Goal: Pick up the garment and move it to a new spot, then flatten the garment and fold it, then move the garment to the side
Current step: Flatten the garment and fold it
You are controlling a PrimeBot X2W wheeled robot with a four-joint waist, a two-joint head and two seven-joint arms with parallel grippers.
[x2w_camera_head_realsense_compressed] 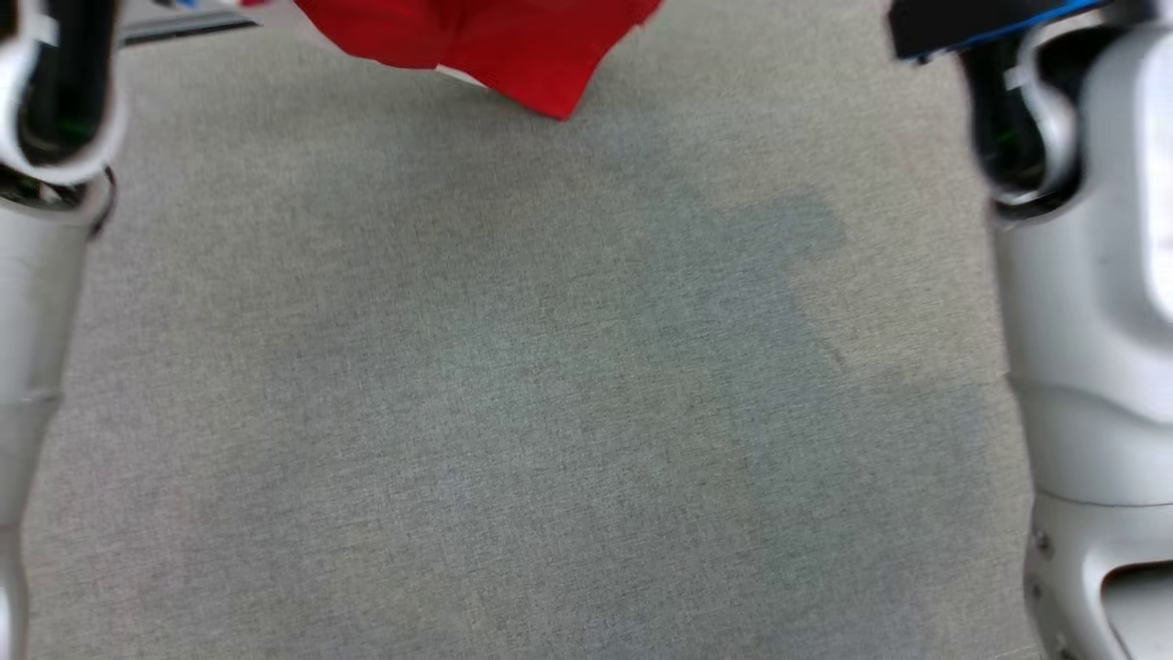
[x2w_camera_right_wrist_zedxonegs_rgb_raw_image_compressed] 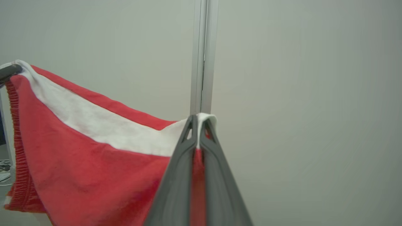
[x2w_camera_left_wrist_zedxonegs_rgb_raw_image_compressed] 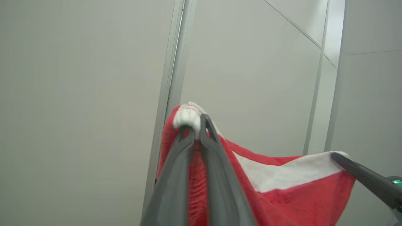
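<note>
The garment (x2w_camera_head_realsense_compressed: 495, 46) is red with a white band and hangs in the air; its lower part dips into the top of the head view above the grey cloth table (x2w_camera_head_realsense_compressed: 513, 412). In the left wrist view my left gripper (x2w_camera_left_wrist_zedxonegs_rgb_raw_image_compressed: 194, 124) is shut on one bunched white-and-red corner of the garment (x2w_camera_left_wrist_zedxonegs_rgb_raw_image_compressed: 282, 194). The right gripper's finger (x2w_camera_left_wrist_zedxonegs_rgb_raw_image_compressed: 367, 179) pinches the far corner there. In the right wrist view my right gripper (x2w_camera_right_wrist_zedxonegs_rgb_raw_image_compressed: 198, 121) is shut on a white corner of the garment (x2w_camera_right_wrist_zedxonegs_rgb_raw_image_compressed: 88, 163), which stretches between both grippers and sags in the middle.
Both pale forearms frame the head view, the left arm (x2w_camera_head_realsense_compressed: 37, 275) and the right arm (x2w_camera_head_realsense_compressed: 1081, 321). Pale wall panels with a metal post (x2w_camera_right_wrist_zedxonegs_rgb_raw_image_compressed: 202, 56) stand behind the hanging cloth. Some cables (x2w_camera_right_wrist_zedxonegs_rgb_raw_image_compressed: 4, 169) lie at the far left of the right wrist view.
</note>
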